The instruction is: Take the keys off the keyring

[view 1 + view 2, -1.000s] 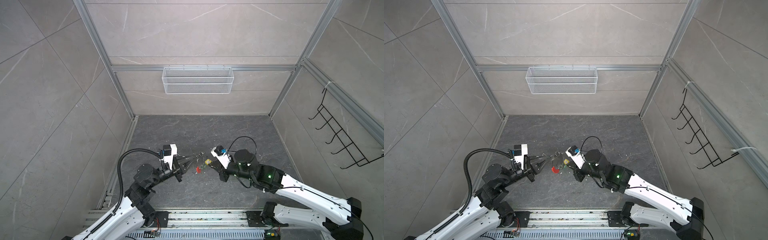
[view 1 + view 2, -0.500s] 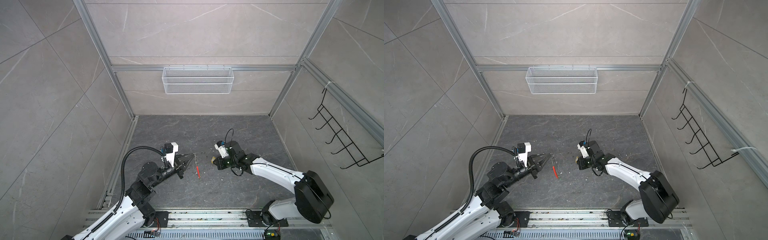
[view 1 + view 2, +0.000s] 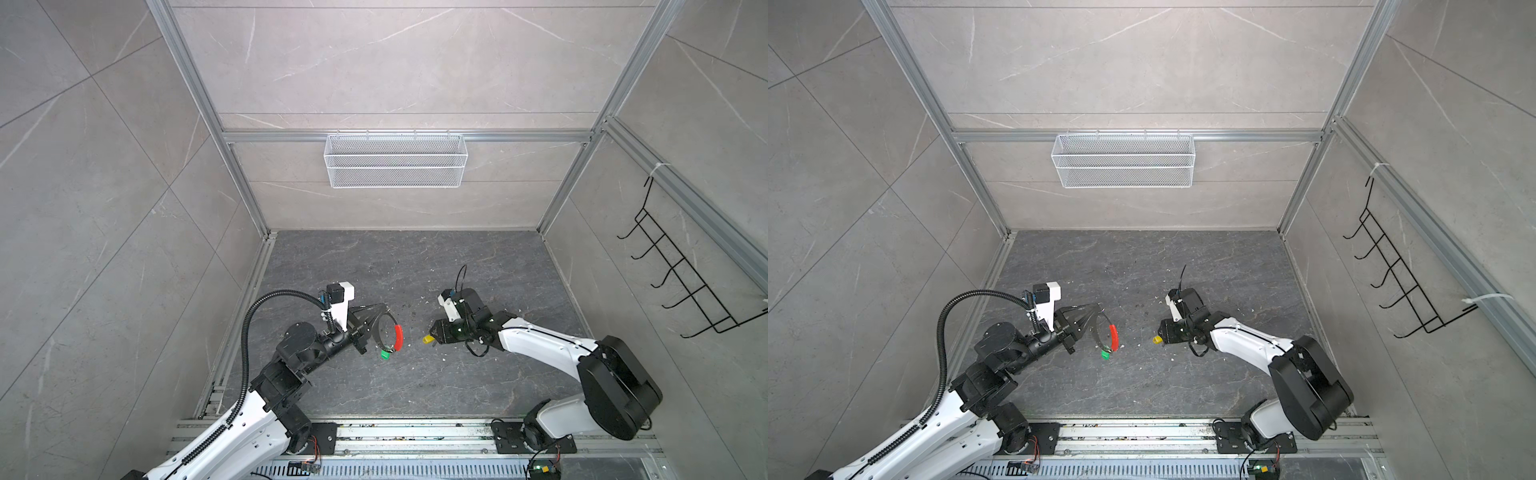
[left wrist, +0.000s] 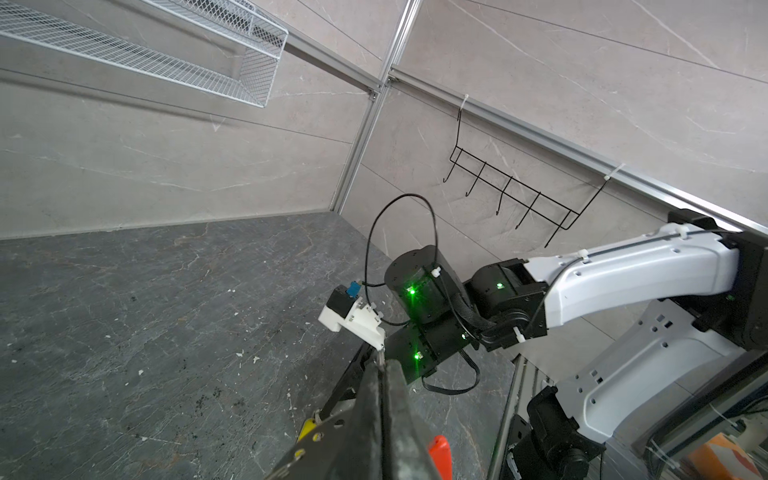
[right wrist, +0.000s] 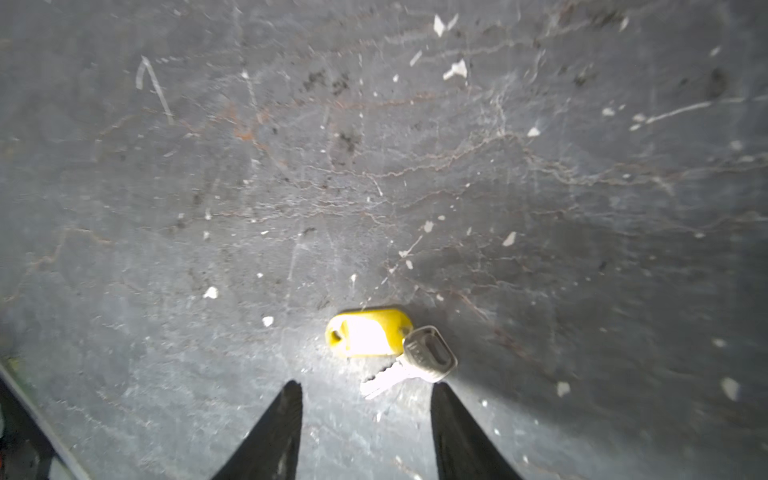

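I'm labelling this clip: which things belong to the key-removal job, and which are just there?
Job: keyring held by left gripper; green key hanging from it; yellow key lying loose on the tabletop below the open right gripper.
Just there: wire basket, black hook rack, both on the walls.

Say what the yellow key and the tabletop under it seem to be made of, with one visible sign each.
Yellow key: yellow part looks like glossy moulded plastic, given its glare; rest looks like bare silvery metal. Tabletop: probably matte dark grey stone or stone-look laminate, given pale veins.
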`<state>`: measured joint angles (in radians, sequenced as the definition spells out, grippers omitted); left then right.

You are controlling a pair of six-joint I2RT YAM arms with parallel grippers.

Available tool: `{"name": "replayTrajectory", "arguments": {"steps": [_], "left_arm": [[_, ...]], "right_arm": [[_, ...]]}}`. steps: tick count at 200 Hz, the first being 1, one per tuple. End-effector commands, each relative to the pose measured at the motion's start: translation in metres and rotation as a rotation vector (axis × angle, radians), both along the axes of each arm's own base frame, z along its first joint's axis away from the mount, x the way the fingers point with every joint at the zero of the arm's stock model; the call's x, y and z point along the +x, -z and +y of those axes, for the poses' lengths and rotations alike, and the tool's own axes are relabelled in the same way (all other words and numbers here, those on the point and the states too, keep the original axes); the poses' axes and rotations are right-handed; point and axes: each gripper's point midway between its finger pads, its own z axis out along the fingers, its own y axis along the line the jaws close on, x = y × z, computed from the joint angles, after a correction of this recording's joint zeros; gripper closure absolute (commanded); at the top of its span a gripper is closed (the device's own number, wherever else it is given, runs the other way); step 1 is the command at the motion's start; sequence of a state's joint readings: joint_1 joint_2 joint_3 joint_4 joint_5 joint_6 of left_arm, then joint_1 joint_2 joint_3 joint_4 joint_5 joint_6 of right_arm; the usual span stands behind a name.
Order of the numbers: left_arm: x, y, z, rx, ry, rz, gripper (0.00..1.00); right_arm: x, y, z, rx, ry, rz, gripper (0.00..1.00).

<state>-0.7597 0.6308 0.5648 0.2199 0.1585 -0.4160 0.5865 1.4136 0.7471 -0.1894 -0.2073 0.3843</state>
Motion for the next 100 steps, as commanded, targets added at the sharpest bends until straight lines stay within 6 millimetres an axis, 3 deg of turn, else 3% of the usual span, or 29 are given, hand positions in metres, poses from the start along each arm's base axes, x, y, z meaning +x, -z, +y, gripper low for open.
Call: {"name": "replayTrajectory", "arguments": {"steps": [1,28,37,67,100], "left_arm": [[0.001,-0.033,0.007,-0.073,-0.034,-0.03,1.0],[0.003,-0.037,0.008,-0.085,-0.044,-0.015,1.0],[0.002,-0.039,0.007,-0.086,-0.039,-0.016,1.0],[0.003,-0.046,0.006,-0.086,-0.036,-0.021,1.0],[0.002,-0.054,0.006,-0.085,-0.031,-0.034,1.0]], "right_arm": [[-0.001,-0.047,0.012,0.119,-0.074,-0.144,0.46],[-0.013,-0.082,0.021,0.225,-0.148,-0.233,0.46],[-0.02,-0.096,0.026,0.278,-0.181,-0.263,0.4],[-0.042,-0.14,0.043,0.421,-0.288,-0.36,0.38],[-0.071,-0.172,0.068,0.486,-0.432,-0.417,0.36]]}}
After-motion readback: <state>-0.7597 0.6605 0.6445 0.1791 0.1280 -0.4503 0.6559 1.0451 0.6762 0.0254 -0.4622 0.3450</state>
